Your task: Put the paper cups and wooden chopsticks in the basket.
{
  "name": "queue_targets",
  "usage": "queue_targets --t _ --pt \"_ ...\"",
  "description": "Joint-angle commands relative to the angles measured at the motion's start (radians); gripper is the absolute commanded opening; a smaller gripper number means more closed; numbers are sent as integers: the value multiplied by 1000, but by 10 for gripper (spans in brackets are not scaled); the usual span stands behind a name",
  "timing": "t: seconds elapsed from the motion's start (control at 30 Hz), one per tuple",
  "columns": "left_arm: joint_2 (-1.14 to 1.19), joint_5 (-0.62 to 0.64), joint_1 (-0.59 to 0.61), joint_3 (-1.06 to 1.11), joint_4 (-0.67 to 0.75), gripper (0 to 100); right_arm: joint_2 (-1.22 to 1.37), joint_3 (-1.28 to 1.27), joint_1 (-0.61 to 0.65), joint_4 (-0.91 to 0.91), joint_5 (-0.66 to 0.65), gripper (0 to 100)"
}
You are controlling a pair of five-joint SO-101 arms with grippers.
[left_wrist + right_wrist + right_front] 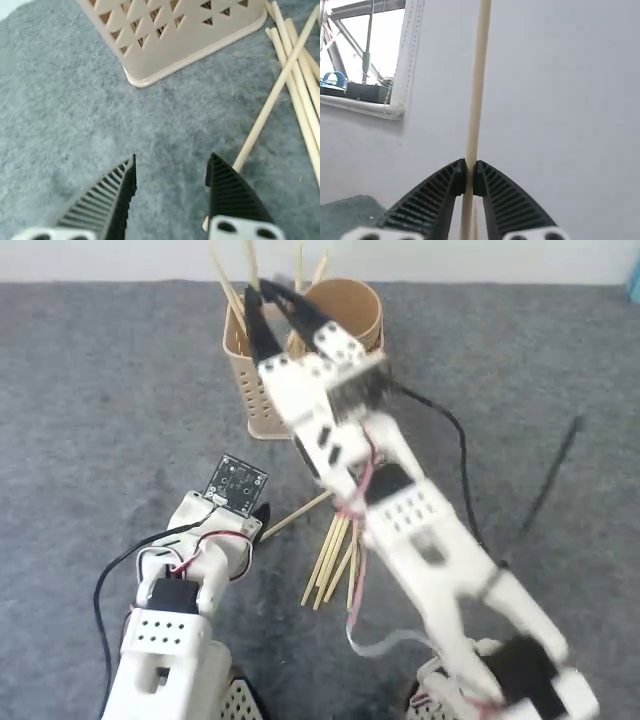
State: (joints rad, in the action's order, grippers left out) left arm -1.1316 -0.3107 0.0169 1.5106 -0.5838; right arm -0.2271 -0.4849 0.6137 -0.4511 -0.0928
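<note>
Standing in the basket (262, 405), chopsticks (227, 285) — paper cup (352, 308) in or beside it — right gripper (470, 172) pinching a chopstick (477, 90), left gripper (170, 167) spread.

The left tool (170, 180) hangs open over grey carpet (65, 110) between the basket (175, 45) and loose chopsticks (295, 85).

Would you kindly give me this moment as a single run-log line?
right gripper: shut on chopstick over basket | left gripper: open above carpet beside loose chopsticks | paper cup: in basket

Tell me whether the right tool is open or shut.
Shut: the right tool clamps a chopstick, with no gap at its tips.
</note>
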Motion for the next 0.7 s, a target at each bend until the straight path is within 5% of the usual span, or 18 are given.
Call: queue_targets --t 0.0,0.47,0.67 --pt "-15 -23 11 -27 54 217 151 193 -51 -22 -9 9" --pt "-15 -38 11 -5 104 216 453 264 -124 -133 -11 19" --pt "-15 -38 11 -5 106 216 309 192 -105 88 -8 125"
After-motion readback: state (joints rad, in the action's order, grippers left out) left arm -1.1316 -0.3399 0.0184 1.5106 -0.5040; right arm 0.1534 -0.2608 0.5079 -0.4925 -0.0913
